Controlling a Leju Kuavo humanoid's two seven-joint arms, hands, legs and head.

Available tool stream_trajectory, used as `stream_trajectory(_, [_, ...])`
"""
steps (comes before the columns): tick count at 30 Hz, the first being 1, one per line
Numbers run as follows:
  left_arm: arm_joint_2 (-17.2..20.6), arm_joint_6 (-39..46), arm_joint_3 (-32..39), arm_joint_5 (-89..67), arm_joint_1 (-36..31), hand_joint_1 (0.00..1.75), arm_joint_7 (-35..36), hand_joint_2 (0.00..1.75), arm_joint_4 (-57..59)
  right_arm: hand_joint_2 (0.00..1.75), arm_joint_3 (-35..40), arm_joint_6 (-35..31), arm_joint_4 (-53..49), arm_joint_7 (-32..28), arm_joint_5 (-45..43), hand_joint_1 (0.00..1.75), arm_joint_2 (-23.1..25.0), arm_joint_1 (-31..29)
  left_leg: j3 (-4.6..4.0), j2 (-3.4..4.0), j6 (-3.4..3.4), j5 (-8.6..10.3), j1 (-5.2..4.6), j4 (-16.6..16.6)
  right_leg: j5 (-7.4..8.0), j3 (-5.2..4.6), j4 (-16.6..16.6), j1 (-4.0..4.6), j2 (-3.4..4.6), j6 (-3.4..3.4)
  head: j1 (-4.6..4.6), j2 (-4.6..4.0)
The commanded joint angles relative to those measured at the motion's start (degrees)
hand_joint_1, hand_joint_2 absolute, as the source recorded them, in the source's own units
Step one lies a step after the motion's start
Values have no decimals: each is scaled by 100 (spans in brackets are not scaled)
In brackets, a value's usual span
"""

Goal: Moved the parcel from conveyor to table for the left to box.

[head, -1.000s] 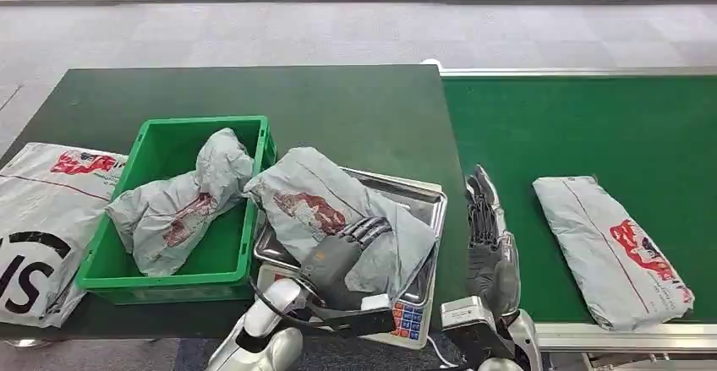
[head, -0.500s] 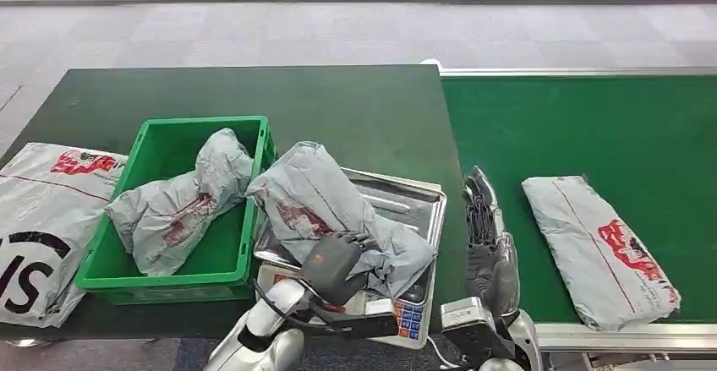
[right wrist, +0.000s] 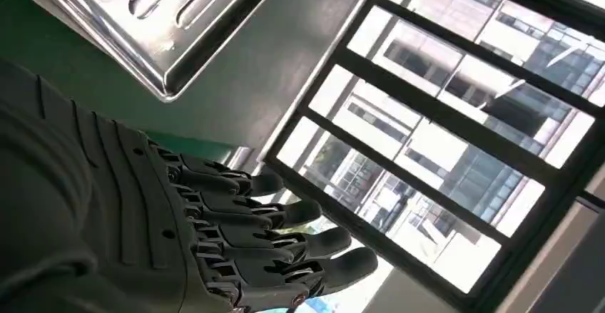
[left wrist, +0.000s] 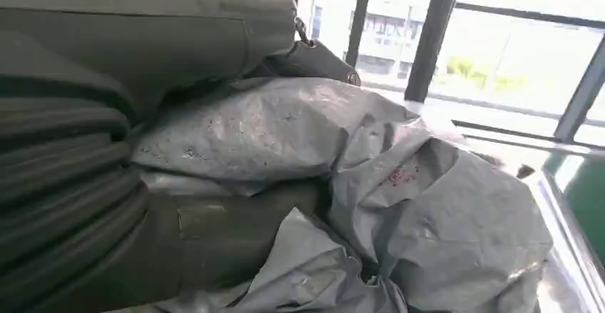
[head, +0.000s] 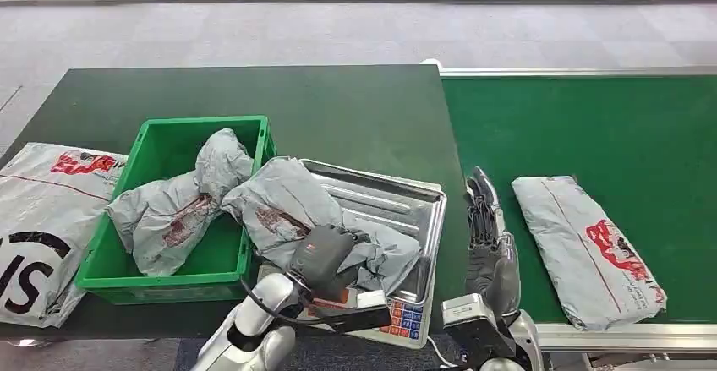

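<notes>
The left hand (head: 325,251) has its fingers (left wrist: 235,231) clamped on a crumpled grey parcel (head: 292,210), with the thumb below them in the left wrist view. That parcel lies slumped across the near left part of the steel tray (head: 397,206) of a weighing scale (head: 407,319), and its far end leans against the rim of the green bin (head: 165,278) just beside it. To my eye this is the boxing step: the parcel is already off the belt and on the dark worktop (head: 355,109), and the left arm looks to be hauling it toward the bin, where another grey parcel (head: 182,206) lies already. The next move, I'd judge, calls for lifting the bag clear of the bin's rim, carrying it over the opening, and letting go; the limp wrapping may sag or snag on that edge. The right hand (head: 489,248) hangs at the seam between worktop and green conveyor (head: 592,126), fingers straight and slightly apart, holding nothing. A further flat parcel (head: 588,248) rests on the belt just beside it, likely the next one to fetch. A large printed mailer (head: 42,210) lies left of the bin.
</notes>
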Motion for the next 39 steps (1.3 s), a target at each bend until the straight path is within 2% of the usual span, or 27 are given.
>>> stream_trajectory(1, [2072,1226,-3406,-2663,-2466,175,3856,175,-1041,0,-154,251,345,2,15,0,207,-185,-21,-9,-7,7,5,10,0,-17,13,7,-23,-9,0,0])
stream_trajectory(2, [2104,1125,-4790,-2663,-3276,175,4921,175,-915,0,-135,257,452,-30,-8,0,199,-227,-27,-18,-8,12,6,11,0,-19,16,8,-35,-11,0,0])
stream_trajectory(3, [2099,1040,-5159,-2663,-3756,175,5088,175,-819,0,-127,263,521,-65,-31,0,201,-247,-24,-15,-12,21,4,-1,6,-18,10,7,-44,-17,0,0])
stream_trajectory(4, [2118,1024,-5325,-2663,-4118,175,5088,175,-752,0,-121,259,591,-93,-43,0,204,-264,-55,-89,-8,27,12,26,-7,-23,23,12,-105,-8,2,0])
stream_trajectory(7, [2090,1136,-5346,-2663,-4514,175,4987,175,-459,0,-126,237,690,-133,-71,0,191,-307,-57,-74,-15,74,10,-6,32,-39,-4,14,-93,-18,0,0])
stream_trajectory(9, [2030,1210,-5346,-2663,-4518,175,5010,175,-237,0,-115,226,755,-133,-71,0,165,-392,-48,-19,-10,57,14,-5,40,-33,-5,14,-40,-16,4,0])
stream_trajectory(10, [1996,1305,-5346,-2663,-4515,175,5068,175,-51,0,-104,231,830,-132,-84,0,153,-473,-43,-24,-8,63,10,-17,42,-21,-10,11,-51,-16,0,0])
stream_trajectory(11, [1985,1415,-5291,-2663,-4540,175,5088,175,162,0,-85,236,892,-130,-110,0,148,-531,-32,-9,-10,55,6,-1,37,-24,8,4,-28,-17,0,0])
stream_trajectory(15, [2061,1860,-4533,-2663,-3976,175,5088,175,771,0,-48,202,928,-125,-120,0,167,-558,-31,27,-14,61,2,-15,58,-42,-1,2,12,-17,2,0])
stream_trajectory(16, [2042,1914,-4218,-2663,-3795,175,5003,175,962,0,-35,200,931,-113,-131,0,158,-566,-24,31,-15,67,0,-26,63,-39,-8,1,11,-19,0,0])
stream_trajectory(17, [1992,2086,-3665,-2663,-3572,175,4630,175,1220,0,-28,185,932,-102,-139,0,143,-560,-28,11,-13,59,0,-12,52,-38,4,0,-4,-16,0,0])
stream_trajectory(19, [1959,2263,-3361,-2663,-3455,175,4439,175,1445,0,60,105,980,-35,-179,0,80,-578,-31,12,-16,64,4,-13,54,-39,1,4,-2,-16,2,0])
stream_trajectory(23, [1959,2263,-3361,-2663,-3455,175,4439,175,1445,0,60,105,980,-35,-179,0,80,-578,-39,19,-22,71,7,-14,60,-49,2,7,1,-18,0,0])
stream_trajectory(26, [1678,2233,-2642,-2663,-3146,175,3989,175,2063,0,-44,102,901,-52,-192,0,85,-463,-38,3,-21,71,5,-15,55,-45,3,4,-12,-17,0,0])
stream_trajectory(28, [1410,2494,-1846,-2663,-2902,175,3477,175,2553,0,-85,101,865,-58,-200,0,91,-411,-36,6,-20,73,4,-21,58,-42,-4,4,-11,-17,0,0])
stream_trajectory(30, [1318,2575,-1761,-2663,-2944,175,3440,175,3018,0,-100,131,810,-69,-186,0,96,-367,-35,10,-20,73,5,-21,59,-42,-5,4,-9,-17,0,0])
stream_trajectory(33, [1117,2642,-1128,-2663,-2980,175,3163,175,3778,0,-156,212,766,-39,-111,0,166,-339,-43,-3,-22,70,6,-8,53,-50,8,5,-15,-18,0,0])
stream_trajectory(39, [1225,2543,-767,-2663,-3311,175,3124,175,4288,0,-192,188,948,-29,-113,0,99,-420,-50,5,-24,72,10,-6,58,-59,8,10,-11,-21,0,0])
